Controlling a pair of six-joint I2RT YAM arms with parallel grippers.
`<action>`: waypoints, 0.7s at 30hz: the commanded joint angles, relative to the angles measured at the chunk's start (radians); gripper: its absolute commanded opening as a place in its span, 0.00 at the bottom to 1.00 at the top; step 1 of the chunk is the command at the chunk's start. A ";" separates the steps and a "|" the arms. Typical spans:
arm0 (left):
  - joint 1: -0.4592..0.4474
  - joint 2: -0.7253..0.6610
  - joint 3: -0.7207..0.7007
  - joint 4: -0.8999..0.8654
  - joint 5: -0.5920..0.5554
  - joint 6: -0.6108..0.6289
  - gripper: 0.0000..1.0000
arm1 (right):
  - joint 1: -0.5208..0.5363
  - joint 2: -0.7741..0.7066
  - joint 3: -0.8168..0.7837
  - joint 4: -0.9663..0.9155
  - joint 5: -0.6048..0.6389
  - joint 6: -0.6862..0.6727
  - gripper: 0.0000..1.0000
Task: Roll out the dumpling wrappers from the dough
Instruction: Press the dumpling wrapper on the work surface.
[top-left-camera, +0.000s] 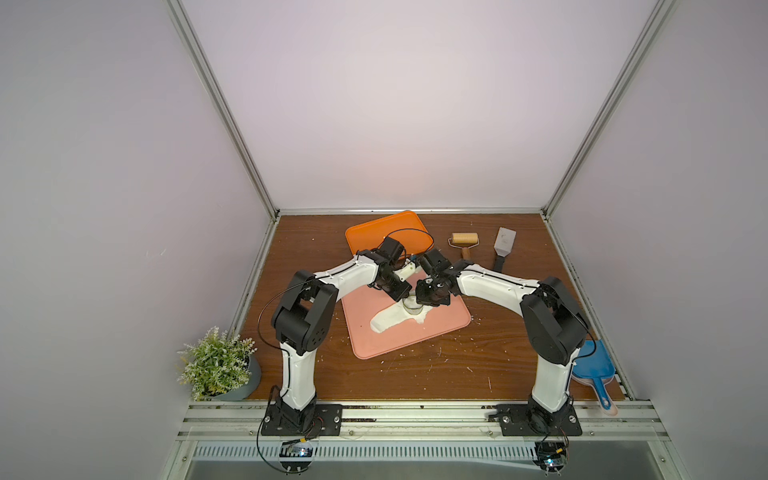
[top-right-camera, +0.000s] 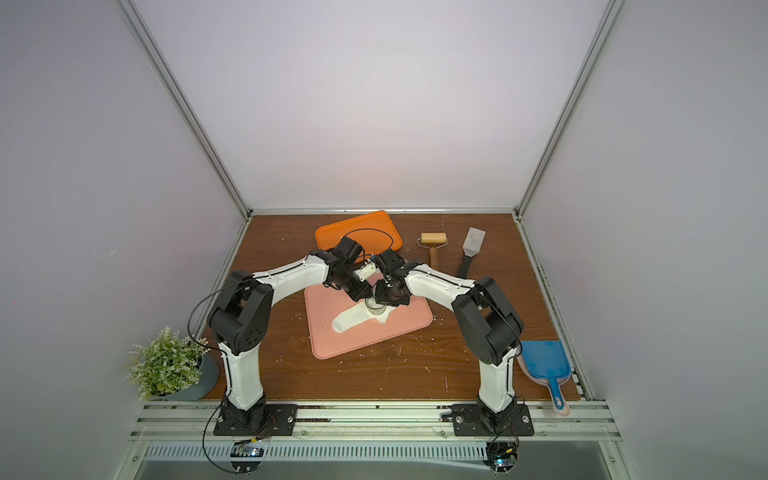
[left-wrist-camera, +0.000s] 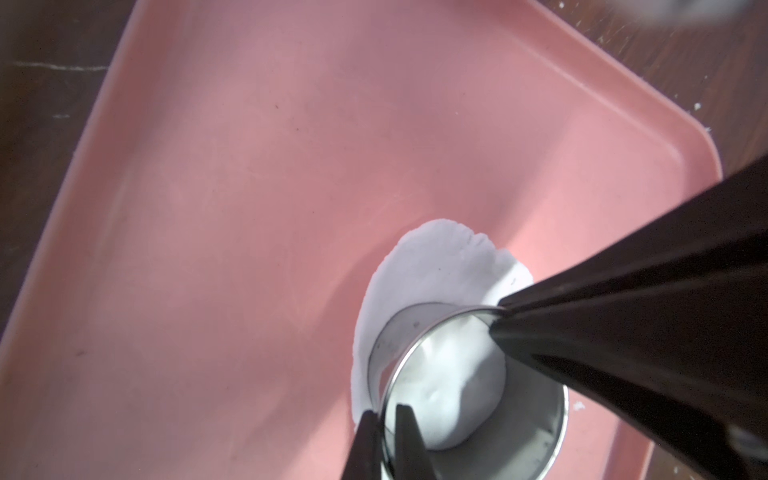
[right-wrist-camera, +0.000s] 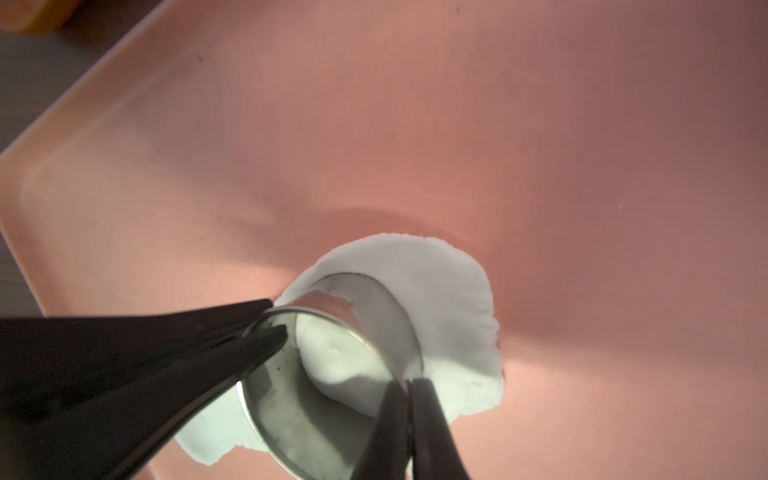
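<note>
Clamping ring cutter (left-wrist-camera: 415, 328), left pincer (left-wrist-camera: 384, 411), dough (left-wrist-camera: 428, 262) part-hidden

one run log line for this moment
left gripper: shut on round metal ring cutter | right gripper: shut on cutter | cutter: on flat white dough sheet, pink rectangular tray

Your arms are meeting over the pink tray (top-left-camera: 359, 324). The left gripper (top-left-camera: 402, 298) and right gripper (top-left-camera: 420, 302) are each pinching the wall of the ring cutter (top-left-camera: 412, 306), so nothing is passing between them. The dough sheet (top-left-camera: 388, 321) is filling the tray's middle. Back right, the roller (top-left-camera: 464, 239) and spatula (top-left-camera: 505, 243) are blocking, though the gap between them may be passable. The orange tray (top-left-camera: 370, 235) is sitting far behind. The plant (top-left-camera: 216, 361) and dustpan (top-left-camera: 592, 361) are crowding the near corners. The near table (top-left-camera: 415, 374) is lying open.
</note>
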 joint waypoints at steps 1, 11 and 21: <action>-0.023 0.233 -0.068 -0.302 -0.212 0.084 0.00 | 0.022 0.077 -0.093 0.051 0.084 0.017 0.00; -0.023 0.306 0.015 -0.304 -0.224 0.084 0.00 | 0.134 0.022 -0.222 0.146 -0.036 0.168 0.00; -0.027 0.206 -0.159 -0.310 -0.214 0.121 0.00 | -0.010 0.083 -0.112 0.094 0.007 0.065 0.00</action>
